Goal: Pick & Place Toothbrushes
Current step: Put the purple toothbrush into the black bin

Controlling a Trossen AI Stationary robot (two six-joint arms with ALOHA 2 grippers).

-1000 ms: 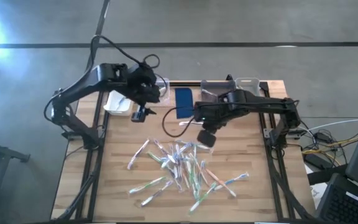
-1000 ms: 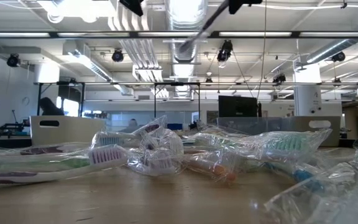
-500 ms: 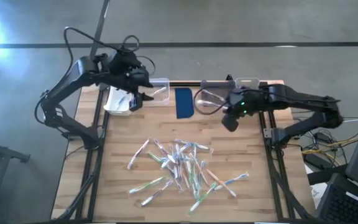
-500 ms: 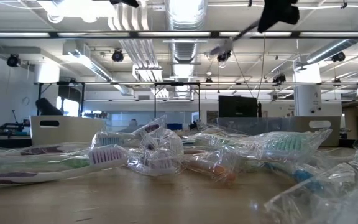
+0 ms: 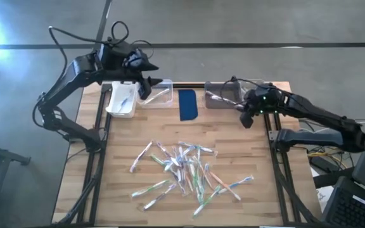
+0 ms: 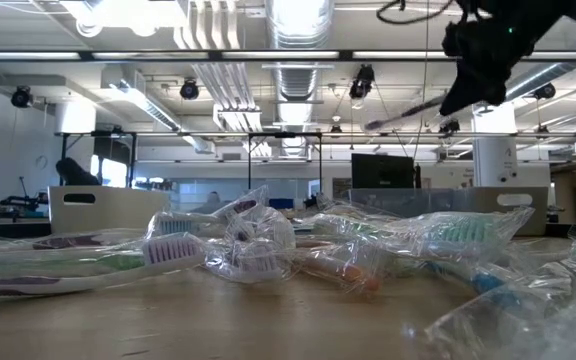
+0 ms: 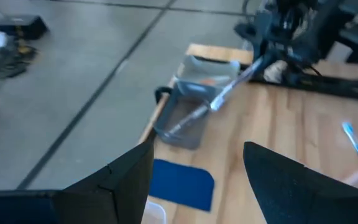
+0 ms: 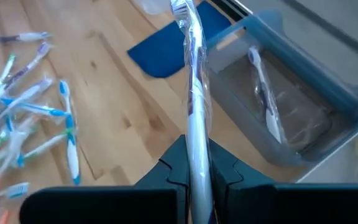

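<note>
Right now the held toothbrush (image 8: 192,106) is a slim white stick in clear crinkly wrap, bristle head at the far end, clamped between the shut fingers of the right gripper (image 8: 196,167). It hangs in the air over the grey bin (image 8: 303,87), which already has one wrapped brush (image 8: 264,93) lying inside. From above, the right gripper (image 5: 249,113) sits at the table's back right, with the brush (image 5: 224,101) poking leftward across the grey bin (image 5: 215,102). The low view adds height: gripper (image 6: 473,85) and brush (image 6: 405,112) are well above the table, the brush tilted with its head lower.

Spread across the middle of the table lies the pile (image 5: 185,171), loose wrapped toothbrushes, white with blue, green and pink accents, crossing each other. Up close in the low view the pile (image 6: 298,250) shows as crumpled wrappers with bristle heads inside.

Over at the back left, the left gripper (image 5: 146,86) hovers above a clear bin (image 5: 158,101), fingers spread wide and empty. Beside that sits a white tray (image 5: 114,107) with a brush (image 5: 125,99) in it. Between the clear bin and the grey bin lies a blue pad (image 5: 187,104). The left wrist view looks past its own spread fingers (image 7: 120,180) to the pad (image 7: 180,185), the grey bin (image 7: 191,121) and the held brush (image 7: 225,96) crossing above it.
</note>
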